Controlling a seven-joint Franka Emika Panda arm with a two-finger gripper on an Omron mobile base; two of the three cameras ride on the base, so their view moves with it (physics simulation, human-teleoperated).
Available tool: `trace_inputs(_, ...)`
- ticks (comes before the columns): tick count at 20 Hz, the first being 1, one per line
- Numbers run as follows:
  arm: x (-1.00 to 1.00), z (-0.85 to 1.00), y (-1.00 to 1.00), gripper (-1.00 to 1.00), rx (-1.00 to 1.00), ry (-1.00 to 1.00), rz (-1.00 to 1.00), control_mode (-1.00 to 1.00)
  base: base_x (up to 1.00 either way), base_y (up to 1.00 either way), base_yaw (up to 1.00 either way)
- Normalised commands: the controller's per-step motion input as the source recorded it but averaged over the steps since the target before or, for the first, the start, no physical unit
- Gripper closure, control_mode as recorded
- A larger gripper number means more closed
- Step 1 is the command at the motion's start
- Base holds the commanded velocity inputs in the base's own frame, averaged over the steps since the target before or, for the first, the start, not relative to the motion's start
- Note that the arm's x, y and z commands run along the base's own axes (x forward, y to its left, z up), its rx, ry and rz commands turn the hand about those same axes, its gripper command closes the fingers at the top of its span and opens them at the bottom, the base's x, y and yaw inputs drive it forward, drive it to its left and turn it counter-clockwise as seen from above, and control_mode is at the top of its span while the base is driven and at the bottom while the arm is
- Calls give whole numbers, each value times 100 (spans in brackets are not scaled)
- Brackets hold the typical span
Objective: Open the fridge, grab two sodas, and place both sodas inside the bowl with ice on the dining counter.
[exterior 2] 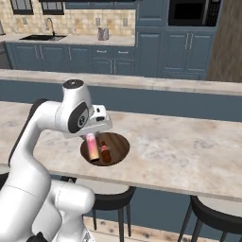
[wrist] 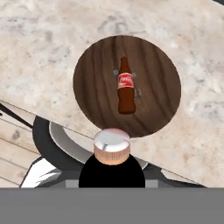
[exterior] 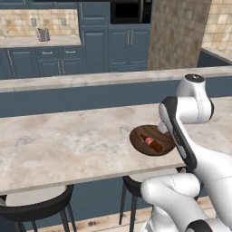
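The dark-brown wooden bowl (exterior: 138,137) (exterior 2: 120,144) (wrist: 94,87) sits near the front edge of the beige dining counter (exterior: 68,136) (exterior 2: 179,151) (wrist: 39,48). Inside it a dark cola soda (exterior: 152,143) (exterior 2: 105,152) (wrist: 125,85) with a red label lies on its side. My gripper (exterior 2: 93,133) hangs just above the bowl's near rim, shut on the pink-orange soda (exterior 2: 91,145) (wrist: 112,148), which points down at the bowl. The fridge is out of view.
Black round stools (exterior: 38,204) (exterior 2: 215,210) (wrist: 52,142) stand under the counter's front edge. Behind the dining counter runs a raised ledge (exterior: 90,80), then blue cabinets (exterior: 127,45) and a worktop with a sink (exterior 2: 42,37). Bare counter lies on both sides of the bowl.
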Motion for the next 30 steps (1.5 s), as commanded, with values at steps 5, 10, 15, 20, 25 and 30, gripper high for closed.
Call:
trace_inputs(5,0,-12,6,100,-5,1,16,-100,0,0,0)
trace_inputs(10,22,-1,2,100,-3,3,25,-100,0,0,0)
trace_inputs(15,34,-1,10,100,-9,8,24,-100,0,0,0)
trace_inputs(20,38,-13,15,100,-11,17,18,-100,0,0,0)
trace_inputs(25,35,-31,4,100,-13,19,5,-100,0,0,0)
trace_inputs(30,22,-46,0,100,-4,15,8,-100,0,0,0)
